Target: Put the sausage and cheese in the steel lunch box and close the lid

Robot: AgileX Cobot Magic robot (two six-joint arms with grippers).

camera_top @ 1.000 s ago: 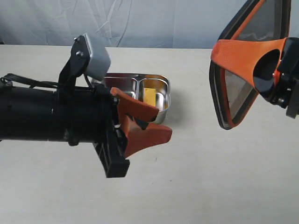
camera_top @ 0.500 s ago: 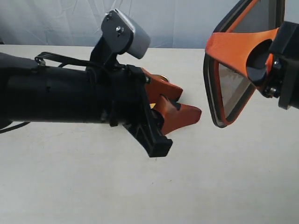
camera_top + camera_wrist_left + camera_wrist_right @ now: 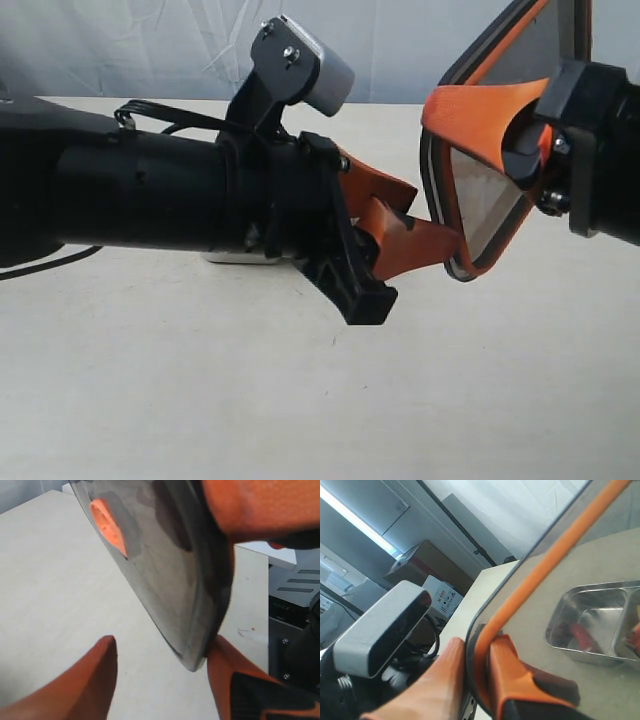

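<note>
My right gripper [image 3: 440,115] [image 3: 479,642] is shut on the rim of the lid [image 3: 490,200] [image 3: 545,575] and holds it on edge above the table at the right. The lid [image 3: 165,570] is dark and translucent, with an orange seal and an orange valve [image 3: 107,525]. My left gripper [image 3: 438,215] [image 3: 161,645] is open around the lid's lower corner, and one finger [image 3: 225,675] touches it. The steel lunch box [image 3: 590,625] shows through the lid, with the red sausage [image 3: 580,635] in one compartment. The cheese [image 3: 636,632] is only an orange-yellow sliver at the frame's edge. My left arm hides most of the box [image 3: 235,258].
The pale table [image 3: 300,400] spreads under both arms. A grey backdrop hangs behind it. The left arm's grey wrist camera [image 3: 315,65] [image 3: 380,625] stands above the arm, close to the lid. Boxes and equipment lie beyond the table's edge.
My left arm has swung right and up across the lunch box, bringing its open fingers to the lid's lower corner. The lid has shifted slightly left in the right gripper.
</note>
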